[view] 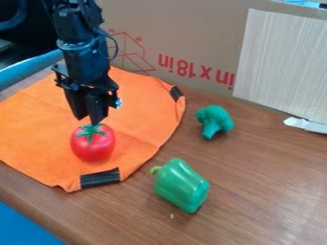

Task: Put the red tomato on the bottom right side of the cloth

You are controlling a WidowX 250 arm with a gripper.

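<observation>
Camera view put the red tomato (pixel 92 143) directly below the fingers (pixel 96 113), a shade toward the front of the cloth, and everything about the coming move turned on that short drop. The two tips stood a little parted, with nothing between them, one tip close over the green stem (pixel 91 131). Whether that tip touched the leaves, I could not tell. The tomato was round, with no long axis to line up with, and it sat upright on the orange cloth (pixel 137 98), in the lower right part of it, behind the black strip (pixel 100 178) at the near edge.

That spot already seemed to answer the task fairly well. If it was good enough, the next move called for a straight lift, clear of the stem, since a sideways drag could roll the fruit. If a spot closer to the edge was wanted, the fingers would need to open wider and come down around the tomato's sides, as closing from that height would likely pinch only the stem. The green pepper (pixel 181 185) lay off the cloth on the bench (pixel 256 184), well apart from that short path.
</observation>
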